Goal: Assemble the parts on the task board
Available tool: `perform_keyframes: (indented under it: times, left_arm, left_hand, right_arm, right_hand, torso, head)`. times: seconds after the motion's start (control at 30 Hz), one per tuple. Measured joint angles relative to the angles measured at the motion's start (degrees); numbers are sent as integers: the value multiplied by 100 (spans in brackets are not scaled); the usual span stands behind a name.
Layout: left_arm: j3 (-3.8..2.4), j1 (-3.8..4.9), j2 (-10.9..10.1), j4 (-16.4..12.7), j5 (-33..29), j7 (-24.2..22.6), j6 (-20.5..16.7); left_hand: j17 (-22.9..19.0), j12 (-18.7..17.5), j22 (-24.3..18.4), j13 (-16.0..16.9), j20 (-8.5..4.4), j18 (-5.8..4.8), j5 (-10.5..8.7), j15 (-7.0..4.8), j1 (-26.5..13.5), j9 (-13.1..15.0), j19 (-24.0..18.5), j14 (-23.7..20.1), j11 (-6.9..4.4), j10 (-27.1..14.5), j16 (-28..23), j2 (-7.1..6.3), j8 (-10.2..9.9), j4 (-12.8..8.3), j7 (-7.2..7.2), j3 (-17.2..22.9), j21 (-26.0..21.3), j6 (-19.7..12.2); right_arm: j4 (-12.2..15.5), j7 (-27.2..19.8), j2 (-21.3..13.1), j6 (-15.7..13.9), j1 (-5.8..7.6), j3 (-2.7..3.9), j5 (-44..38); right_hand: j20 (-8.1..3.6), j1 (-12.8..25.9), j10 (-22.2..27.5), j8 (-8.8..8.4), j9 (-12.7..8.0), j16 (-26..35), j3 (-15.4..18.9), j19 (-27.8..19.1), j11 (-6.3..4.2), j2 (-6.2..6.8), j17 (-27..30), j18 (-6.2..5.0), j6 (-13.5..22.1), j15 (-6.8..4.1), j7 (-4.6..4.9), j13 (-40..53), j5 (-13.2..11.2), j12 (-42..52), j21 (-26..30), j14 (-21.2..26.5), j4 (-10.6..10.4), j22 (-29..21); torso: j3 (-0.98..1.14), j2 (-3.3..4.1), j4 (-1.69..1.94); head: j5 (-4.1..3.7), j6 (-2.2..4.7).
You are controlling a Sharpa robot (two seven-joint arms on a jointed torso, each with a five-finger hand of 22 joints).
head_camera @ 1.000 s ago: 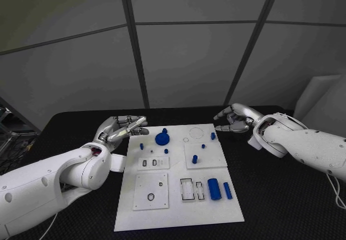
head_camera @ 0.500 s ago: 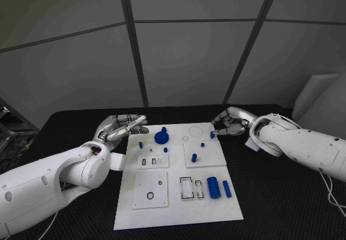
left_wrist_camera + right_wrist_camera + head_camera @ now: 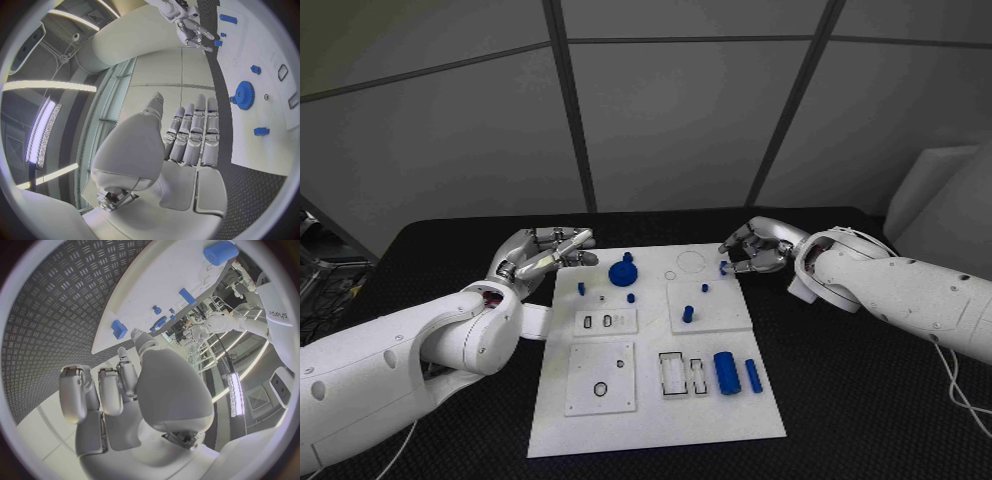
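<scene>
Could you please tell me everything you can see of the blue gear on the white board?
The blue gear is a round, toothed wheel with a raised hub or knob at its centre, and looks like matte plastic. It sits at the far end of the white board, left of the middle, with smaller blue pieces near it. The left wrist view shows its toothed rim clearly. Neither hand touches it: the left hand hovers beside the board's far left corner, apart from the gear.

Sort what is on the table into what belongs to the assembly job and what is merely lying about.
Job:
task board
blue gear
large blue cylinder
slim blue bar
blue peg
small blue peg by the right hand
small blue piece by the left hand

Lying about:
white cable
</scene>
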State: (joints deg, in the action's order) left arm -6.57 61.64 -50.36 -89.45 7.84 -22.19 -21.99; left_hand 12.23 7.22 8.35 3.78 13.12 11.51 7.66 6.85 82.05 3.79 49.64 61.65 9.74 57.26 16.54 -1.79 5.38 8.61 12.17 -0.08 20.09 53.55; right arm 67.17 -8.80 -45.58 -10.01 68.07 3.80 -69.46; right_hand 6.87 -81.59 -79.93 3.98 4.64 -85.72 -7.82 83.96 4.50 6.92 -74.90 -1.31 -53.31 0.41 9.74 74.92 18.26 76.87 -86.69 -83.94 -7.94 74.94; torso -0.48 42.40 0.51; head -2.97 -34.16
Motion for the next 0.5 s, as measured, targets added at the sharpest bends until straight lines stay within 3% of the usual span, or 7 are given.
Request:
perform_keyframes:
  times: [0.5]
  left_arm:
    - [0,-1,0,0,0,0,4]
  left_hand:
    - [6,-23,1,0,0,0,0,0,-24,0,0,0,0,0,-23,24,0,0,0,0,0,0]
  right_arm:
    - [-94,107,41,120,-27,-1,-136]
  right_hand:
    - [0,-30,0,18,17,0,16,0,0,-30,-5,0,-41,0,-2,0,0,0,0,0,16,-1]
  torso:
    - [-1,-1,-1]
  head:
    - [-11,-24]
